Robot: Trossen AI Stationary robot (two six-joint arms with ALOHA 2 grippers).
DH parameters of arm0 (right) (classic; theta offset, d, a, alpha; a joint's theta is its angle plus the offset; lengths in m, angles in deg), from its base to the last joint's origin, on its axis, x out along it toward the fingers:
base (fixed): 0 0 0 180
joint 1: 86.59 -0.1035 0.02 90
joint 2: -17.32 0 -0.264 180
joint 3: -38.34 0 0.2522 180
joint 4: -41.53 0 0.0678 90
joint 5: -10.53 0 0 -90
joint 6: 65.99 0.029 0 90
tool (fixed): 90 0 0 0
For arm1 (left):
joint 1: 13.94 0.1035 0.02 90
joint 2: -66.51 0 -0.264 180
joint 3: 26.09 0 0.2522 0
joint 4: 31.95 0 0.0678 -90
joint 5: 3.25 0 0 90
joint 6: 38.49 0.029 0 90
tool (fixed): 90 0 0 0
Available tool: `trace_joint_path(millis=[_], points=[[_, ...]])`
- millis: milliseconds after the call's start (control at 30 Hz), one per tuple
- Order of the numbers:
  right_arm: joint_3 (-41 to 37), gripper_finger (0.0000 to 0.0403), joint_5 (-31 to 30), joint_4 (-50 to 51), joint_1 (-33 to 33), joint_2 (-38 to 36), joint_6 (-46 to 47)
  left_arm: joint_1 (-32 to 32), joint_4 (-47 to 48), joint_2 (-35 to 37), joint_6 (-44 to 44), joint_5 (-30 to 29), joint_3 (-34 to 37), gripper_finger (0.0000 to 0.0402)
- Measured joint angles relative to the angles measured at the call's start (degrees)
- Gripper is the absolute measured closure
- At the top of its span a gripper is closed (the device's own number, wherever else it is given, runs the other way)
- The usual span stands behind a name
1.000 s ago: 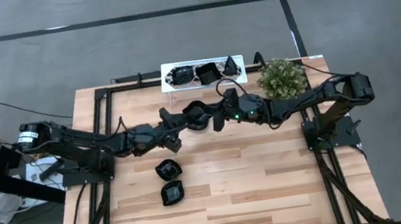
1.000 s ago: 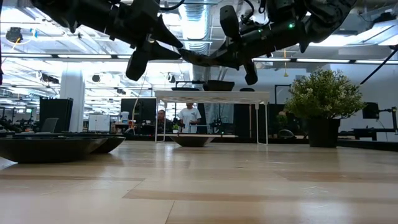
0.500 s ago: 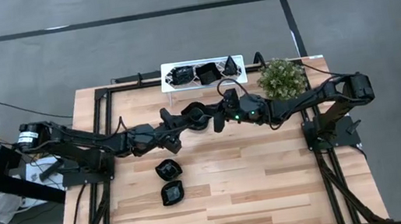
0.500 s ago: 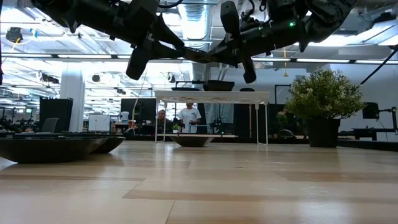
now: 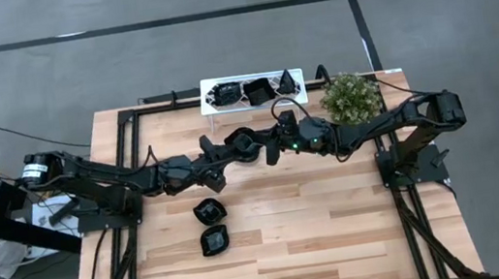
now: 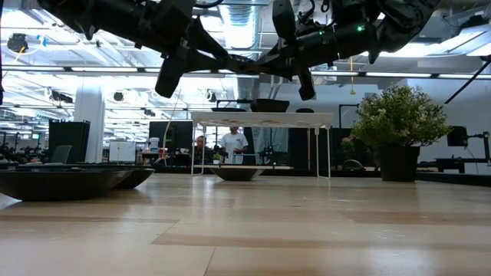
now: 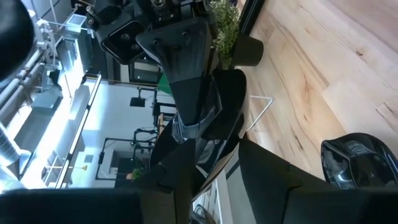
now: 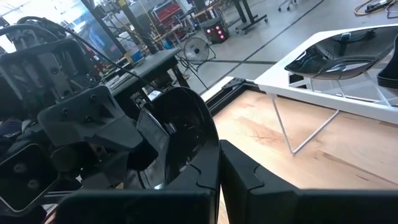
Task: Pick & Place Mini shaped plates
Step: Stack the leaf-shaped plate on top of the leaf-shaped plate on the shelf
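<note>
Above the middle of the wooden table (image 5: 341,234), both arms meet in the air over a single black mini plate (image 5: 244,143), a handover held well clear of the tabletop. The left tool (image 5: 224,155) reaches in from the left side and its fingers (image 7: 273,180) stand apart around the plate's rim; whether they press on it cannot be told. The right tool (image 5: 271,145) comes in from the right, its fingers (image 8: 249,180) together and clamped on the opposite edge of the same plate, which shows as a glossy curved black dish in the right wrist view (image 8: 183,134). In the low view the plate (image 6: 244,65) hangs between the two tools high above the table. Two more black plates lie on the table nearer the front edge: one (image 5: 208,210) just beside the other (image 5: 214,241), both below the left arm. At the far edge stands a white tray on thin legs (image 5: 216,106) carrying three black plates: a scalloped one (image 5: 223,93), a square one (image 5: 257,90) and a teardrop-shaped one (image 5: 289,81). A small green bushy plant in a dark pot (image 5: 351,97) sits just to the right of the tray. In the room beyond the table, people (image 6: 232,144) stand far off among desks.
</note>
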Motion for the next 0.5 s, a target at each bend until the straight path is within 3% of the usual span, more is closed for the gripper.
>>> trace_joint_path(millis=[500], points=[[0.02,0.0386,0.03,-0.72,-0.02,0.0,0.0,-0.46,0.32,0.0,0.16,0.2,0.08,0.0365]])
